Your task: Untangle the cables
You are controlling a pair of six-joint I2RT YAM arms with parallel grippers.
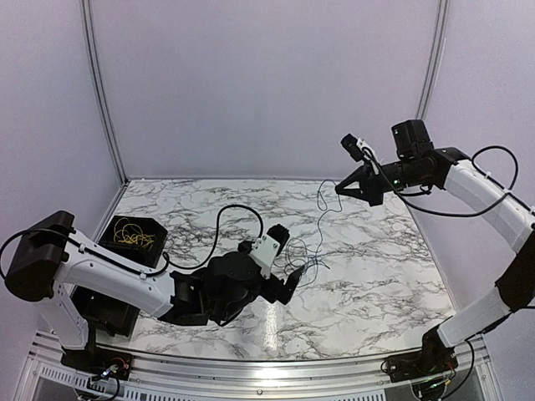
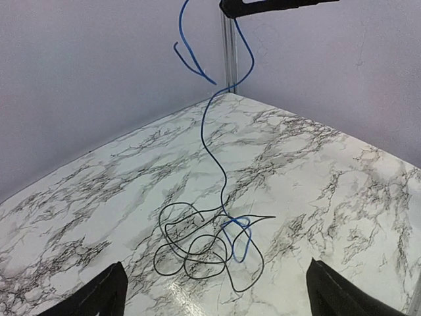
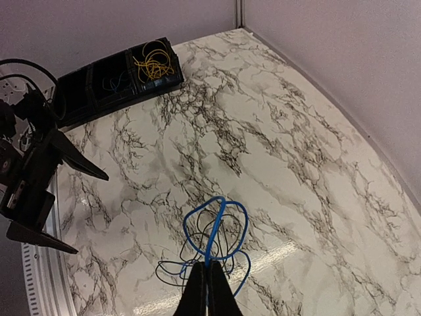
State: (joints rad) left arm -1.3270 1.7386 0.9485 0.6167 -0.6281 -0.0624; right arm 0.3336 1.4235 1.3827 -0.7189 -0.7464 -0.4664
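Note:
My right gripper (image 3: 208,284) is shut on a thin blue cable (image 3: 216,230) and holds it high above the marble table. From the right gripper (image 1: 338,189) the blue cable (image 1: 321,230) hangs down into a tangle (image 1: 303,266) lying on the table. In the left wrist view the blue cable (image 2: 202,128) drops into loose loops of black cable (image 2: 160,218). The black cable (image 3: 157,274) still lies on the table. My left gripper (image 2: 220,299) is open, well above the table and just short of the tangle, with nothing between its fingers.
A black divided bin (image 1: 155,230) at the table's left edge holds a bundle of yellow cables (image 1: 134,236); the same bin (image 3: 99,89) and yellow cables (image 3: 154,62) show in the right wrist view. Grey walls close in the table at the back and sides.

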